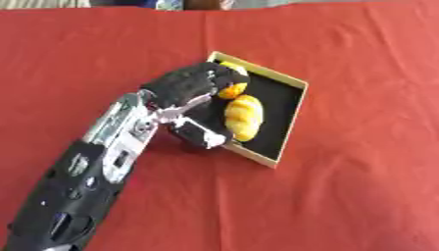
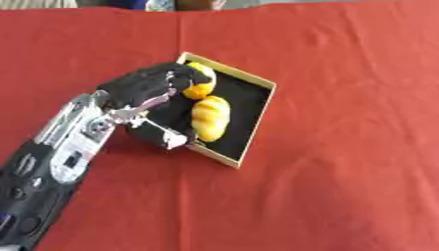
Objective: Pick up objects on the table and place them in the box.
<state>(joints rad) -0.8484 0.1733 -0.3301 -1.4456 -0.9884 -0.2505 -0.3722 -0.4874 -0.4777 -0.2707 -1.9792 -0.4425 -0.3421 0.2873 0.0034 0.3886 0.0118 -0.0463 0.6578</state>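
Your left hand (image 1: pixel 193 86) is reaching over the near-left edge of the box (image 1: pixel 291 115), its fingers open over a small orange-yellow object (image 1: pixel 232 90). Just beside it, 1 yellow bread-like piece (image 1: pixel 243 116) is lying inside, all on the red tablecloth (image 1: pixel 369 171).

Even, bright, diffuse light is falling across the red table (image 1: pixel 360 186); no glare showing. Both views are looking soft, edges smearing. A faint shadow is sitting just under the left robot hand (image 1: pixel 193 90).
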